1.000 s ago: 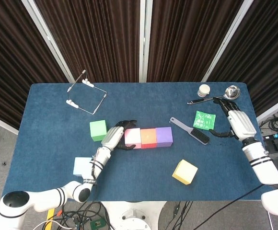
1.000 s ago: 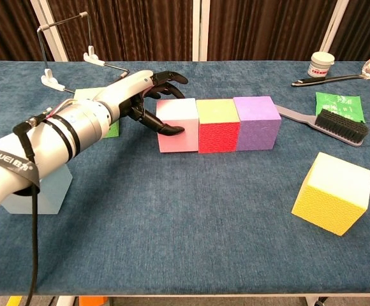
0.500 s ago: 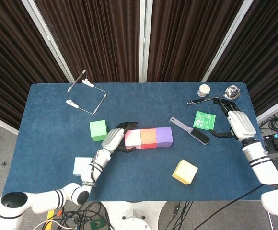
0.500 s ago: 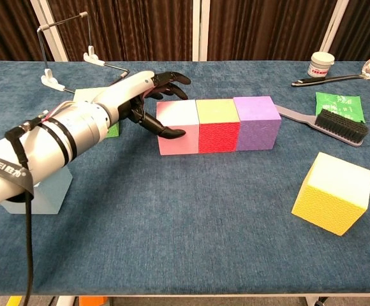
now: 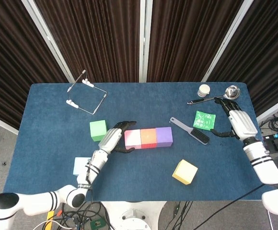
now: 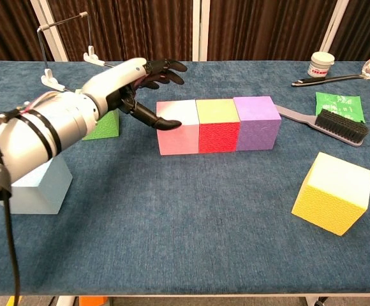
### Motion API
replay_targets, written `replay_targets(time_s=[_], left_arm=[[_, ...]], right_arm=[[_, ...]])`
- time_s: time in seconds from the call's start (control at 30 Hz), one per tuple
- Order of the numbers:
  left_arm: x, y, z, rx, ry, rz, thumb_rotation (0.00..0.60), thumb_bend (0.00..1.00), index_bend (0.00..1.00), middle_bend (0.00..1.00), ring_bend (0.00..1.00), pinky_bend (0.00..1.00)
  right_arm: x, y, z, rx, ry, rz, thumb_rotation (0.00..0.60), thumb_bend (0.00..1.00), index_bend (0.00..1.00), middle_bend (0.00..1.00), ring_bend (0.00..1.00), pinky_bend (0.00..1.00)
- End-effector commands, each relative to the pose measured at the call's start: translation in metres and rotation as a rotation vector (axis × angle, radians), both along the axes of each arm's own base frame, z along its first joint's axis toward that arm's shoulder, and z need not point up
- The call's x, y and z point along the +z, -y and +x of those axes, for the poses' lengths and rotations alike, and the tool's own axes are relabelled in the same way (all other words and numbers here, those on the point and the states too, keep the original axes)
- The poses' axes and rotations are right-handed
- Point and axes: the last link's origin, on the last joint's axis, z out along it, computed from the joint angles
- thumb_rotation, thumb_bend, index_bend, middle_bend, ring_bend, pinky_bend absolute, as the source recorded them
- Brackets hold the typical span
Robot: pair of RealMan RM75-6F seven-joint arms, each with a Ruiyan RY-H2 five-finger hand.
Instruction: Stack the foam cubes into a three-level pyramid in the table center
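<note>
Three foam cubes sit in a row at the table's middle: pink (image 5: 132, 138) (image 6: 176, 127), red-orange (image 5: 148, 137) (image 6: 218, 124) and purple (image 5: 164, 136) (image 6: 256, 122). A green cube (image 5: 98, 130) (image 6: 102, 125) lies left of the row. At the front left is a light blue cube (image 5: 81, 166) (image 6: 35, 185), at the front right a yellow one (image 5: 184, 172) (image 6: 333, 191). My left hand (image 5: 114, 139) (image 6: 131, 86) hovers just left of the pink cube, fingers spread and holding nothing, thumb tip over the cube's near left corner. Far right, my right hand (image 5: 237, 120) is empty with its fingers apart.
A wire rack (image 5: 86, 93) (image 6: 64, 38) stands at the back left. A brush (image 5: 191, 131) (image 6: 338, 122) lies right of the purple cube, beside a green packet (image 5: 204, 120) (image 6: 337, 102). A spoon (image 5: 215, 97) (image 6: 357, 71) and a small jar (image 5: 204, 90) (image 6: 321, 64) sit at the back right.
My left hand has lifted and drawn back to the left off the pink cube's side, uncovering more of the green cube. The cubes and the right hand stayed put.
</note>
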Motion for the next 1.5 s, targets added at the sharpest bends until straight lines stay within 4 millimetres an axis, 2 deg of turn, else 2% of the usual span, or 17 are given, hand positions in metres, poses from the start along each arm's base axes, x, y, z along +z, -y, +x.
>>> replay_targets(time_s=[0.03, 0.27, 0.47, 0.7, 0.9, 1.1, 1.3, 1.5], left_arm=[[0.019, 0.000, -0.011, 0.006, -0.006, 0.045, 0.600, 0.18, 0.12, 0.13, 0.06, 0.09], [0.046, -0.002, -0.073, 0.094, -0.141, 0.141, 0.600, 0.19, 0.12, 0.13, 0.06, 0.11], [0.076, 0.001, -0.119, 0.194, -0.176, 0.254, 0.600, 0.19, 0.12, 0.13, 0.06, 0.11], [0.113, 0.020, -0.162, 0.263, -0.222, 0.300, 0.600, 0.19, 0.12, 0.13, 0.05, 0.10], [0.132, 0.036, -0.179, 0.285, -0.251, 0.299, 0.600, 0.19, 0.12, 0.13, 0.05, 0.10], [0.143, 0.050, -0.183, 0.276, -0.251, 0.309, 0.600, 0.19, 0.11, 0.13, 0.05, 0.10], [0.147, 0.060, -0.182, 0.263, -0.248, 0.316, 0.600, 0.19, 0.11, 0.13, 0.05, 0.10], [0.148, 0.061, -0.186, 0.276, -0.254, 0.322, 0.600, 0.19, 0.11, 0.13, 0.05, 0.10]], right_arm=[[-0.002, 0.002, -0.001, -0.011, -0.007, 0.006, 0.600, 0.13, 0.00, 0.12, 0.00, 0.00], [-0.013, 0.006, 0.006, -0.002, -0.039, 0.029, 0.600, 0.15, 0.00, 0.11, 0.00, 0.00], [-0.041, 0.015, 0.015, -0.010, -0.076, 0.100, 0.600, 0.16, 0.00, 0.09, 0.00, 0.00], [-0.076, 0.025, 0.027, 0.001, -0.127, 0.162, 0.600, 0.16, 0.00, 0.06, 0.00, 0.00], [-0.099, 0.030, 0.027, -0.014, -0.169, 0.190, 0.600, 0.17, 0.00, 0.04, 0.00, 0.00], [-0.117, 0.034, 0.033, -0.003, -0.185, 0.207, 0.600, 0.17, 0.00, 0.02, 0.00, 0.00], [-0.129, 0.039, 0.041, 0.019, -0.211, 0.206, 0.600, 0.22, 0.00, 0.02, 0.00, 0.00], [-0.139, 0.042, 0.050, 0.032, -0.207, 0.214, 0.600, 0.24, 0.00, 0.01, 0.00, 0.00]])
